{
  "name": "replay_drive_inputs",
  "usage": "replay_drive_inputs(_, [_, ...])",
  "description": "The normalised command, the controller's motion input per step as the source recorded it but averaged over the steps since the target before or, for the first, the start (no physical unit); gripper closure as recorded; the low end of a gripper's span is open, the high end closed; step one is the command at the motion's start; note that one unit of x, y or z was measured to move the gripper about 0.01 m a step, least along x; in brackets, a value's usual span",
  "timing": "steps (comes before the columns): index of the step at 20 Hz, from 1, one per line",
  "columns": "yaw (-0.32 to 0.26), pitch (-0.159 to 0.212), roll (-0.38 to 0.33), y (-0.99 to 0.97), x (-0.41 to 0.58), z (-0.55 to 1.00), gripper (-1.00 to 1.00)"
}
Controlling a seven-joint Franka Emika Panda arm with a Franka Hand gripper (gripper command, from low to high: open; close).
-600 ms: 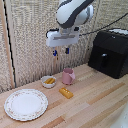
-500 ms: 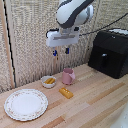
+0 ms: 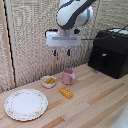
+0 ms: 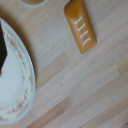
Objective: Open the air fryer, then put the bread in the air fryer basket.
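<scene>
Gripper (image 3: 62, 52) hangs empty, fingers apart, high above the pink cup (image 3: 68, 76); reaching toward three o'clock for the air fryer handle (image 3: 104, 61), it could miss the same-coloured bar.

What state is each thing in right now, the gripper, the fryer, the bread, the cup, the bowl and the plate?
Gripper: open, empty, raised above the table.
Air fryer: shut, basket pushed in.
Handle: untouched.
Bread: lying flat on the table, not held.
Cup: upright.
Bowl: upright, holding orange-yellow bits.
Plate: flat on the table, nothing on it.
</scene>
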Motion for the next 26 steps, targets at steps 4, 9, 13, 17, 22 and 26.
replay_drive_inputs(4, [-0.252,0.0,-0.292,-0.06,0.129,0.0,-1.0])
replay_drive_inputs(9, [-0.173,0.0,-0.372,-0.06,0.006,-0.01,-1.0])
replay_drive_inputs(13, [-0.138,-0.019,-0.375,-0.07,-0.003,-0.06,-1.0])
replay_drive_inputs(17, [-0.077,-0.069,-0.375,-0.09,-0.146,-0.09,-1.0])
replay_drive_inputs(22, [-0.033,-0.124,-0.375,-0.08,-0.235,-0.04,-1.0])
replay_drive_inputs(26, [-0.004,-0.158,-0.375,-0.07,-0.259,-0.01,-1.0])
